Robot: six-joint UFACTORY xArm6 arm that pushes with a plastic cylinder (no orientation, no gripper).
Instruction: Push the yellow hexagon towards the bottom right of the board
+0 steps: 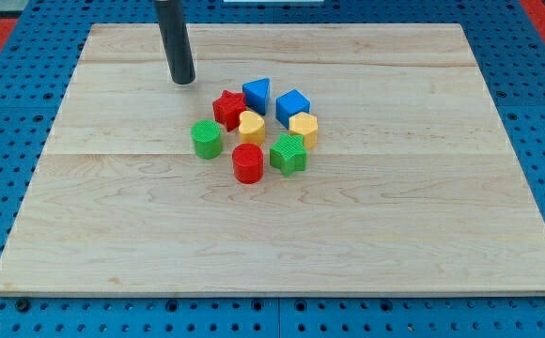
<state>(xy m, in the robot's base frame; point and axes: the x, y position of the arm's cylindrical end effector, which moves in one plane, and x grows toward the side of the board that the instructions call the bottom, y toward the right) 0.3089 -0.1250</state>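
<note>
The yellow hexagon sits on the wooden board, at the right side of a tight cluster of blocks near the board's middle. It touches the blue cube above it and the green star below it. My tip rests on the board up and to the left of the cluster, well apart from the hexagon, with the red star nearest to it.
The cluster also holds a blue triangular block, a yellow heart, a green cylinder and a red cylinder. A blue pegboard surrounds the board.
</note>
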